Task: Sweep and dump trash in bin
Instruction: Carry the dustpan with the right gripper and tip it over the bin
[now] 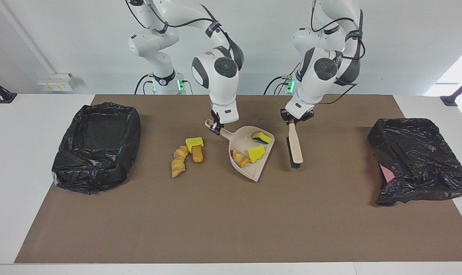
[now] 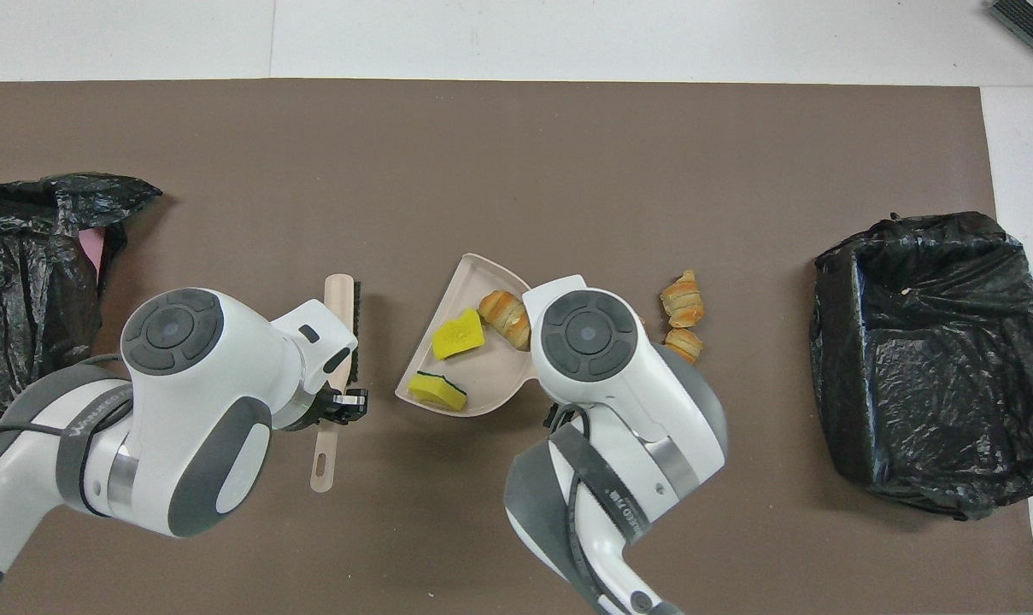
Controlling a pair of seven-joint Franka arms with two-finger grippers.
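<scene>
Trash point(image 1: 253, 151) in dustpan point(image 1: 250, 168), loose scraps point(image 2: 683, 299) partly hidden by right arm

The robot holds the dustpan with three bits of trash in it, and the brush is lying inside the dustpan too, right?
Not quite. The facing view shows the brush outside the dustpan, beside it, held by the left pincer. The right pincer does hold the dustpan, with three bits of trash inside.

Dustpan point(image 1: 250, 156) under right gripper point(image 1: 215, 129), three scraps point(image 1: 250, 152) in it. Brush point(image 1: 294, 147) under left gripper point(image 1: 294, 120) — beside dustpan, apart. Loose scraps point(image 1: 187, 154) beside dustpan toward right arm's end; bin point(image 1: 97, 147) further that way. Crumpled bag point(image 1: 418, 160) at left arm's end.
</scene>
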